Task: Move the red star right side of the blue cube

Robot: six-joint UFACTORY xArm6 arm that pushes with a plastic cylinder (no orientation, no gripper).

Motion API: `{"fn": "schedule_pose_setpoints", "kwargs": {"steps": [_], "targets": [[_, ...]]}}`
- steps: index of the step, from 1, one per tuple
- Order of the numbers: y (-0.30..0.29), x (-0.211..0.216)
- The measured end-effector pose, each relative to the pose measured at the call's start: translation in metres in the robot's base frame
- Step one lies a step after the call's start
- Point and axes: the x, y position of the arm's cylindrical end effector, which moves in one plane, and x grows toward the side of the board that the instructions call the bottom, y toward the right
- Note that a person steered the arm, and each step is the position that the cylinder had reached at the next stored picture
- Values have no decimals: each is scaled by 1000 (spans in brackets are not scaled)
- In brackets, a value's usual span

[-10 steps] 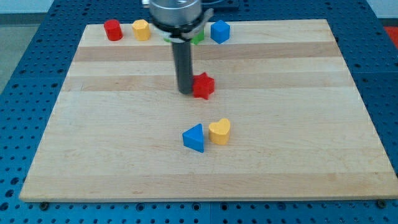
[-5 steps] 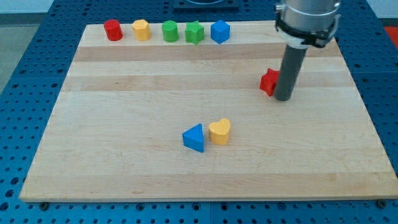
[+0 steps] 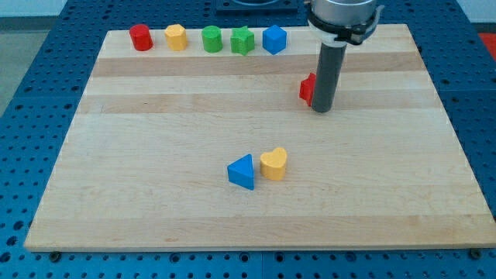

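my tip point(image 3: 321, 109) touching red star point(image 3: 308, 89), blue cube point(image 3: 273, 39) up-left; no gripper

Arm: enters from the view's top, right of centre
Rod: dark, straight, upright
My tip point(image 3: 322, 109): down on the table top, in the upper right part

Bare wooden tabletop point(image 3: 155, 155) lies open between the red star-shaped block point(image 3: 308, 88) and the blue cube block point(image 3: 273, 39); nothing blocks the cube's right side at the frame's top.
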Motion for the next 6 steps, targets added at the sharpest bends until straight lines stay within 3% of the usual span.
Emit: {"fn": "schedule_pose_setpoints", "kwargs": {"steps": [3, 6], "targets": [[-4, -61], [-48, -57]]}}
